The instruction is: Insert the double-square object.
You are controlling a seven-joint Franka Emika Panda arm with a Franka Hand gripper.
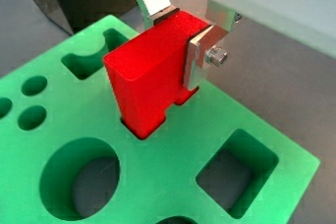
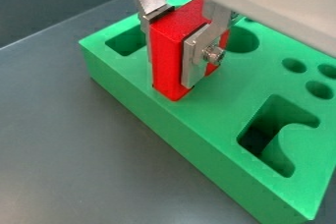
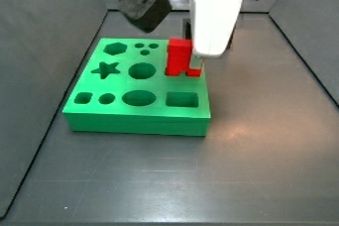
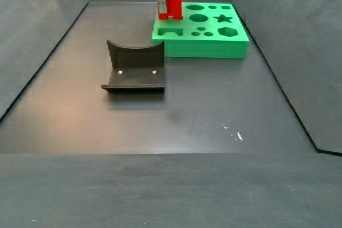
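Note:
The double-square object (image 1: 141, 76) is a bright red tall block. It stands upright with its lower end in a slot of the green board (image 1: 282, 174), and most of it rises above the board. My gripper (image 1: 180, 36) is shut on its upper part, one silver finger on each side. Both wrist views show this; in a wrist view the block (image 2: 171, 56) sits between the fingers (image 2: 197, 56) of the gripper (image 2: 178, 31). In a side view the block (image 3: 179, 59) stands near the far right of the board (image 3: 139, 119) under my gripper (image 3: 199, 50). It also shows small in a side view (image 4: 171, 8).
The board has other open holes: a star (image 3: 107, 69), several round holes (image 3: 138, 98) and a square (image 3: 183, 99). The dark fixture (image 4: 134, 68) stands on the grey floor apart from the board (image 4: 207, 37), and also shows in a wrist view (image 1: 79, 2). Dark walls enclose the floor.

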